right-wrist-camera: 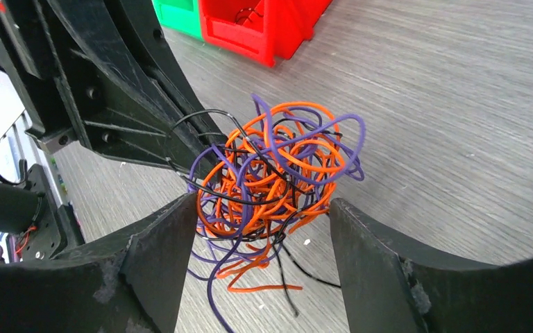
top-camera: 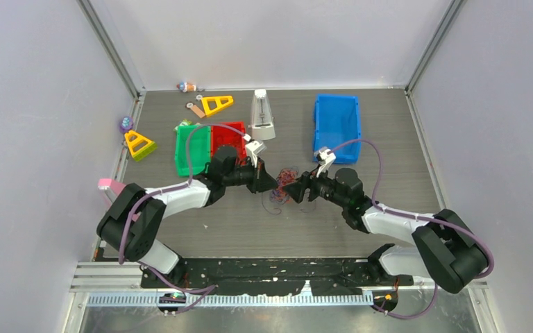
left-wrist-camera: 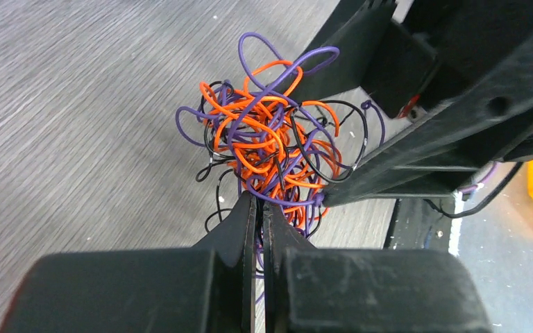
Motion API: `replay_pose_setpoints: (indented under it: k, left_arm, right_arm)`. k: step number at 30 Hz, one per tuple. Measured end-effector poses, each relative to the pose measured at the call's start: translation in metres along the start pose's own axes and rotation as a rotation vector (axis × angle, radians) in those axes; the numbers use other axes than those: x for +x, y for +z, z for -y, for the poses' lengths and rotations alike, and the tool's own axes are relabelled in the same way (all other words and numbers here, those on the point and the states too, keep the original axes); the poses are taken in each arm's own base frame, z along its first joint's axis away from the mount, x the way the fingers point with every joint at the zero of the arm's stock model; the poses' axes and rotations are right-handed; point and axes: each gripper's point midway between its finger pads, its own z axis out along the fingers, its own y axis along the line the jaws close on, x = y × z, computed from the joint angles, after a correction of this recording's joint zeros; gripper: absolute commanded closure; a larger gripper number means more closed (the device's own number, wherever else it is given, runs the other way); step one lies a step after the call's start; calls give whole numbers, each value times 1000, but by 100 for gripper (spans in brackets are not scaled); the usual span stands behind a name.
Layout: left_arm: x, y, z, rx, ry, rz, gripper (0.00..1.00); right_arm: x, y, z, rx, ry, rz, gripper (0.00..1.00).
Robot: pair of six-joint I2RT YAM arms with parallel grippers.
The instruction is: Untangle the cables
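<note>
The left gripper [left-wrist-camera: 258, 202], jaws nearly together, pinches strands at the near edge of the cables [left-wrist-camera: 264, 132], a tangled orange, purple and black clump; the right gripper [left-wrist-camera: 312, 142] reaches its spread black fingers around the clump's right side

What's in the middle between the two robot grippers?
The cables: an orange, purple and black clump. The top view shows it between the left gripper and right gripper.
</note>
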Motion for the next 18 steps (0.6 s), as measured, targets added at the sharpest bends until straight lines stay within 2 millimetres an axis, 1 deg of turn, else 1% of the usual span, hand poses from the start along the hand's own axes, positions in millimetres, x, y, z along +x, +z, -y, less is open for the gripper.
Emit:
replay_pose_setpoints:
  k: [1,2,3,4,5,6,8,10,14,15,18]
  left_arm:
    - [-1,0,3,17,2,3,100]
    - [-2,1,6,34,3,6,100]
    - [-2,2,8,47,0,6,100]
    - [-1,2,8,55,-4,3,100]
    - [0,3,8,58,-7,-1,100]
    - [1,3,8,57,-10,-3,100]
    - [2,4,5,42,-14,-6,100]
    - [2,4,-1,10,-12,-2,100]
    - [2,4,-10,-69,3,4,100]
    - [-1,3,-12,-95,8,12,100]
    - [-7,-5,-28,-205,11,36,100]
  right_arm:
    - [2,0,-1,-6,0,-7,42]
    - [4,1,-2,-12,-1,-15,53]
    - [6,1,-3,-18,-2,-22,59]
    - [8,1,-3,-21,-2,-27,70]
    - [9,1,-3,-22,-1,-30,76]
    - [10,1,-4,-22,0,-33,84]
    - [9,1,-1,-3,2,-29,91]
    - [7,0,5,34,1,-22,94]
    - [-5,-7,13,128,-2,22,95]
    - [-7,-10,19,168,-1,33,95]
    - [-17,-20,41,306,8,78,95]
